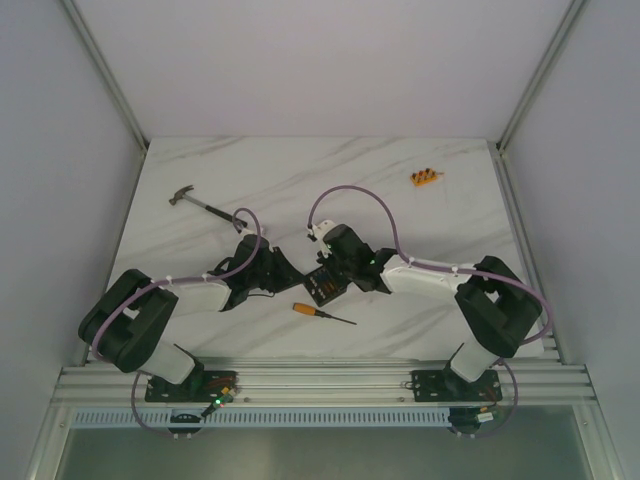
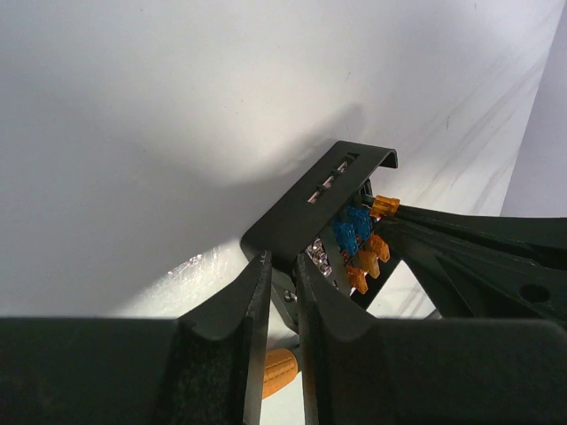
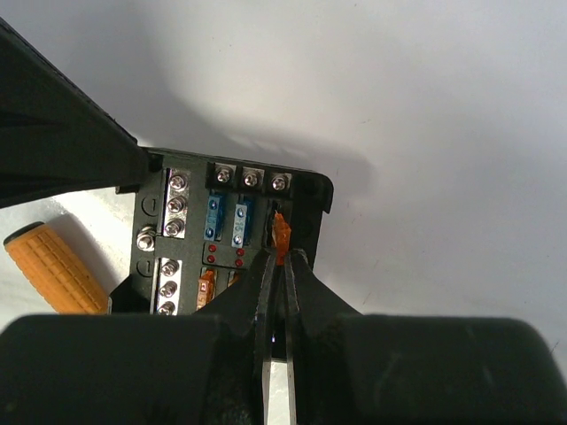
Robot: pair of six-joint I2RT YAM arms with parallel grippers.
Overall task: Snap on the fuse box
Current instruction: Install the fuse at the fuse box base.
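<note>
The fuse box [image 1: 322, 286] lies mid-desk [image 1: 300, 180]. The left claw [image 2: 283, 267], at its 9 o'clock, clamps its wall. The right claw [image 3: 283, 259], from 2 o'clock, pinches an orange fuse [image 3: 280, 232] at its slot.

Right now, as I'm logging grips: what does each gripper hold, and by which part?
The left gripper clamps the fuse box by an edge wall; the right gripper pinches an orange fuse by its outer end.

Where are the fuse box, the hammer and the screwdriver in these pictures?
fuse box [image 1: 323, 285]: top external view, on its open top face.
hammer [image 1: 212, 209]: top external view, on the middle of its handle.
screwdriver [image 1: 308, 311]: top external view, on its orange handle.
</note>
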